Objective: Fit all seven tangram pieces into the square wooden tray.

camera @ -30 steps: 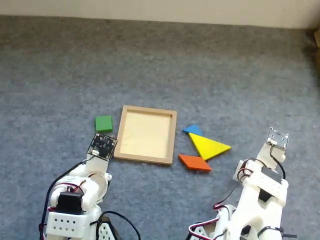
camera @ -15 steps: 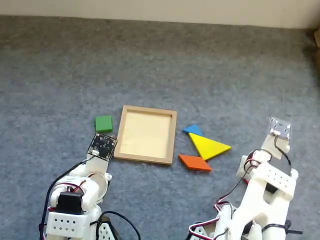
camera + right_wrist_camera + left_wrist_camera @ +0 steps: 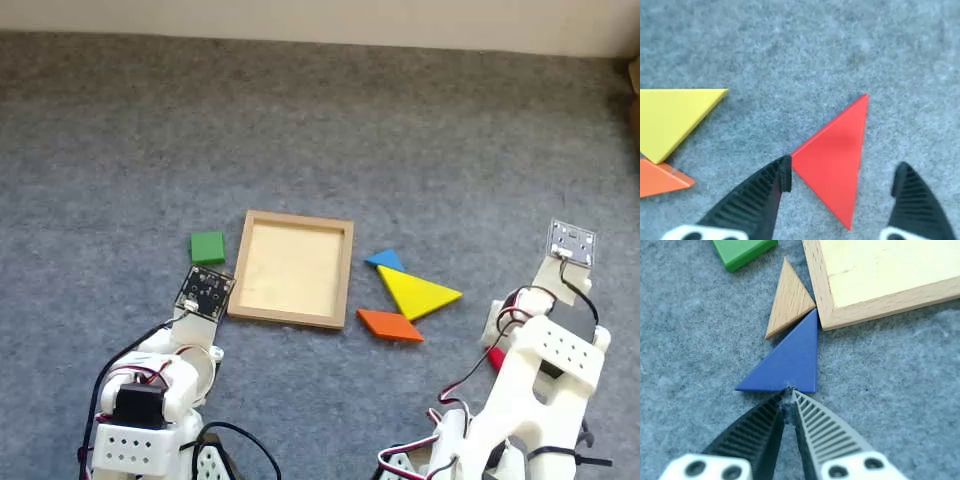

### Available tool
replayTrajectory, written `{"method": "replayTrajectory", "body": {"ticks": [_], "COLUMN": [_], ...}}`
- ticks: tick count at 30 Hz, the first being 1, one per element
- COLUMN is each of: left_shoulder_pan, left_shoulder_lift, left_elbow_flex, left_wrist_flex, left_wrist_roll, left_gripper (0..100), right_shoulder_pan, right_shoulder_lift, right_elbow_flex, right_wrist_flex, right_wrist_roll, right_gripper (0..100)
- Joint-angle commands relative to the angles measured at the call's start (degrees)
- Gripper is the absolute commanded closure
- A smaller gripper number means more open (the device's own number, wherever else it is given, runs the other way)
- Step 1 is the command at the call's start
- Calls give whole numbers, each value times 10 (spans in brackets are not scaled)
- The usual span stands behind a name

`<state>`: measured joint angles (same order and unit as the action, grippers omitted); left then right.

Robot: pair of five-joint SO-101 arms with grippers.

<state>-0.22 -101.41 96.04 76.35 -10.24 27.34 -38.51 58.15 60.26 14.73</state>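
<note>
Triangles (image 3: 415, 292) 5, square (image 3: 207, 246) 1, parallelogram (image 3: 390, 325) 1, tray (image 3: 347, 272) 1.

Nothing here can be read: no text, label, brand, number or sign. The rim of the wooden tray (image 3: 300, 218) is bare wood. The faces of the pieces, among them the yellow triangle (image 3: 415, 293) and the red triangle (image 3: 835, 155), are plain colour with no marks.
</note>
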Motion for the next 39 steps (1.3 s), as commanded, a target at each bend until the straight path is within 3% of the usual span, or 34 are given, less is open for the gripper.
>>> {"method": "replayTrajectory", "body": {"ticks": [1,7,12,21,25,39], "left_shoulder_pan": [0,0,0,0,0,0], "left_shoulder_lift": [-22,-22,-22,-22,-22,-22], "left_elbow_flex": [11,11,11,11,11,11], "left_wrist_flex": [4,4,4,4,4,4], "left_wrist_roll": [-2,-2,-2,-2,-2,-2], "left_gripper": [993,993,993,993,993,993], "right_shoulder_pan": [-24,-51,-50,-22,-3,-7], "right_shoulder_lift": [12,154,239,244,244,243], "right_elbow_flex": [-2,-82,-127,-108,-73,0], "right_wrist_flex": [-4,44,26,-29,-57,-123], "right_wrist_roll": [-27,-44,-42,-39,11,25], "right_gripper": [658,658,658,659,659,659]}}
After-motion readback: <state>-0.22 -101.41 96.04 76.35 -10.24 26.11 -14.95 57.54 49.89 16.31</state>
